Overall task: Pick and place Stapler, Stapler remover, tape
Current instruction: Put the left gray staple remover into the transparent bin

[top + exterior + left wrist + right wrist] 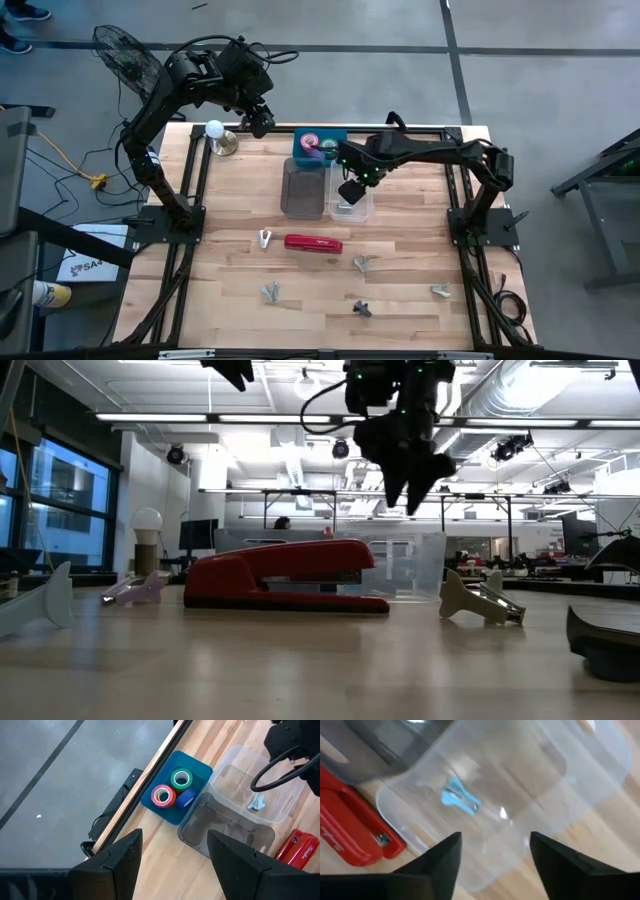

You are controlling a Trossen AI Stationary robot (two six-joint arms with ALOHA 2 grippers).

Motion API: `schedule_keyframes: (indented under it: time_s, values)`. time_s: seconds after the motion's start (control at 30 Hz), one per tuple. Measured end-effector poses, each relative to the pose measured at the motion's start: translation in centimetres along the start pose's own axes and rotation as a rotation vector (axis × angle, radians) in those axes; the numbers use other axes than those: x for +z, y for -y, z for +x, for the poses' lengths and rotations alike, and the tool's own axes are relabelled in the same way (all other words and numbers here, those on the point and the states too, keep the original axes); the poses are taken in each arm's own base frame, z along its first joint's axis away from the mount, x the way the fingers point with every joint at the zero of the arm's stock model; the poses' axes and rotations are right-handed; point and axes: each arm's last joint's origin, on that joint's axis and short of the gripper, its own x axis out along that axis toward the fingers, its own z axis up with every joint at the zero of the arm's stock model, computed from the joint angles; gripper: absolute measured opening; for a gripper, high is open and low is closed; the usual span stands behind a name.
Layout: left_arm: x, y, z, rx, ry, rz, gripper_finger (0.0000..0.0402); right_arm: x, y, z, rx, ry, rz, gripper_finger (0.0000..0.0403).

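Lying flat near the middle of the desk, the stapler [313, 243] is the long red bar, with its length along the front edge. I judge it stiff and rather heavy for its size, with a smooth painted top that can slip; the best hold is across its narrow width, near the middle of its length, so it does not tip. The staple removers are small and light, with thin wings; one pale remover [264, 238] lies just beside the stapler's left end, and others are scattered toward the front edge.

One blue remover [461, 802] rests already inside the clear bin [349, 196]. The right gripper [350, 190] hangs over this bin with its fingers spread apart and nothing between them. Next to the clear bin stands a grey bin [301, 187], and behind both, at the back edge, a blue box [198, 768] holds the tape [163, 795] rolls.

The left gripper [259, 122] waits high above the back edge, fingers apart and empty, near a light bulb [214, 130].
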Motion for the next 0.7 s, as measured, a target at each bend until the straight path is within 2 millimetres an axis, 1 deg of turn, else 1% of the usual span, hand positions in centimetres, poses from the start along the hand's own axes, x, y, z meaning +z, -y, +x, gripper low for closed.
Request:
schedule_keyframes:
  time_s: [0.13, 0.23, 0.4, 0.7]
  values:
    - [0.0, 0.0, 0.0, 0.000, 0.000, 0.000, 0.0220, -1.0, -0.4, 0.0, -0.053, -0.040, 0.055, 0.0263]
    - [0.0, 0.0, 0.0, 0.000, 0.000, 0.000, 0.0220, -1.9, -0.9, -0.5, -0.077, -0.047, 0.069, 0.0277]
    - [0.0, 0.0, 0.0, 0.000, 0.000, -0.001, 0.0220, -3.6, -2.1, -1.3, -0.085, -0.063, 0.088, 0.0278]
    - [0.0, 0.0, 0.0, 0.000, 0.000, -0.001, 0.0220, -7.1, -5.7, -1.4, -0.125, -0.030, 0.065, 0.0279]
